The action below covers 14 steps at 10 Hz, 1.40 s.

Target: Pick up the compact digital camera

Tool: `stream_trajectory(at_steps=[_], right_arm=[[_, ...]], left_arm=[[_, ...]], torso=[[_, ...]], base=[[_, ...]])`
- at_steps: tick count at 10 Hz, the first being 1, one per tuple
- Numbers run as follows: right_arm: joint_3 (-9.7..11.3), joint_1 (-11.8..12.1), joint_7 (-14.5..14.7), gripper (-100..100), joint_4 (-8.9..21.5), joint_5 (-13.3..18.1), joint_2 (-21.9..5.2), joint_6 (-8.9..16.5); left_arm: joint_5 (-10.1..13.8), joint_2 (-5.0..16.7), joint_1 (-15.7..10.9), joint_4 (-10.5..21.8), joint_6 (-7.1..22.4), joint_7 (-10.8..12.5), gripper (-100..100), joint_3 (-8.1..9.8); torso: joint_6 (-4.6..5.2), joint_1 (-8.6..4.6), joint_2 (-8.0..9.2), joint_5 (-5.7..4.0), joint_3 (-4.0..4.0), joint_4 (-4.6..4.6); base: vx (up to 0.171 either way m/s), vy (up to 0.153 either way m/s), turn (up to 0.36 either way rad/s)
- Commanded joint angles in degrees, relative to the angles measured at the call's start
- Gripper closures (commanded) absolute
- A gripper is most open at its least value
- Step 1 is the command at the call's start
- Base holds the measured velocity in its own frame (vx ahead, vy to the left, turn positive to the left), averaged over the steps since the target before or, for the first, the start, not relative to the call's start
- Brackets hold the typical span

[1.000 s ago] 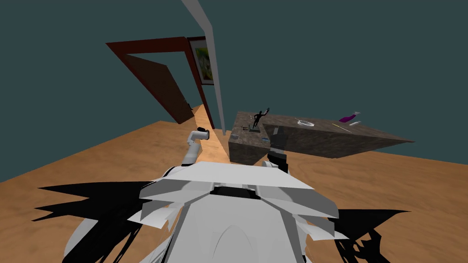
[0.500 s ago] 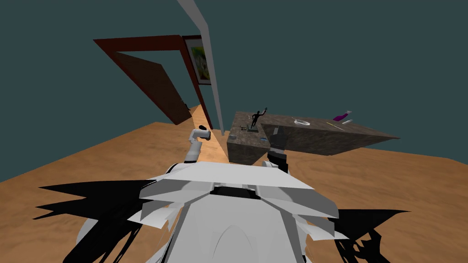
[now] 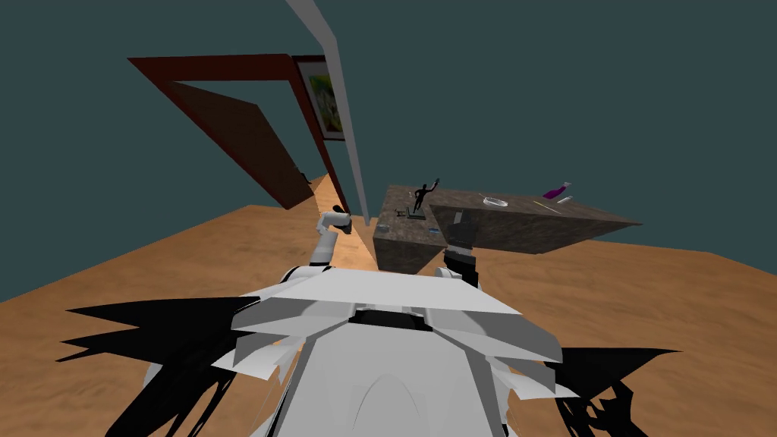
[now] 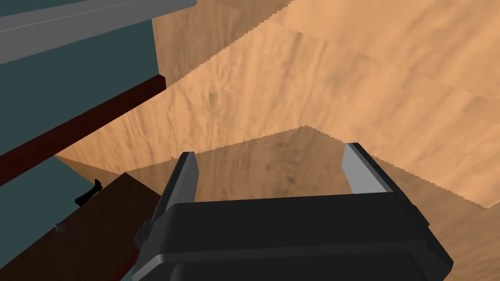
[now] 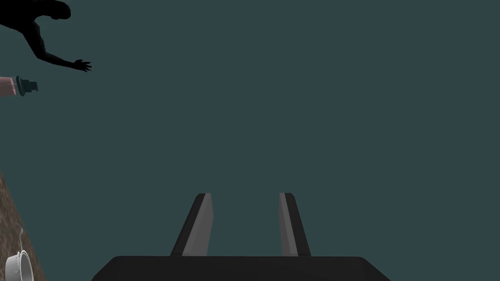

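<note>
- The counter (image 3: 486,227) is my landmark: a dark brown, mottled block on a wood floor (image 3: 190,258), with a dark teal wall (image 3: 577,91) behind it; I stand close in front of its near corner.
- Off the counter's left end a grey wall edge (image 3: 345,129) runs upward; beyond it a dark red door (image 3: 243,144) stands open in its frame, with a framed picture (image 3: 322,95) just beside the frame.
- On the counter's near-left part a black figurine (image 3: 422,199) stands with one arm raised.
- I take the compact digital camera (image 3: 433,230) to be the small grey-blue thing on the counter's near edge, though it is too small to be sure; a similar small grey thing (image 3: 385,227) lies by the counter's left corner.
- Toward the counter's far-right part lie a white dish (image 3: 495,202), a thin yellow stick (image 3: 546,205) and a purple thing (image 3: 555,191).
- The right gripper (image 5: 245,195) hangs over the counter's near edge, just beside the supposed camera, and points past the counter at the wall; its fingers stand with a narrow gap, much narrower than the left's; nothing lies between them and they touch nothing.
- The left gripper (image 4: 271,151) is off the counter's left end, over the floor near the door; its fingers are spread wide and empty.
</note>
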Motion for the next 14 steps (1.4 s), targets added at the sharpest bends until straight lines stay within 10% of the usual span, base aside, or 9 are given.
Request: stream_trajectory(at_steps=[1,14], right_arm=[[0.0,0.0,0.0,0,0.0,0.0,0.0,0.0],[0.0,0.0,0.0,0,0.0,0.0,0.0,0.0]], left_arm=[[0.7,-0.4,-2.0,1.2,2.9,-0.2,-100,0.17],[3.9,-2.8,-9.9,5.5,22.2,-0.7,-100,0.20]], torso=[[0.00,0.00,0.00,0.00,0.00,0.00],[0.00,-0.08,-0.03,-0.02,-0.02,-0.01]], base=[[0.031,-0.049,-0.078],[0.031,-0.047,-0.061]])
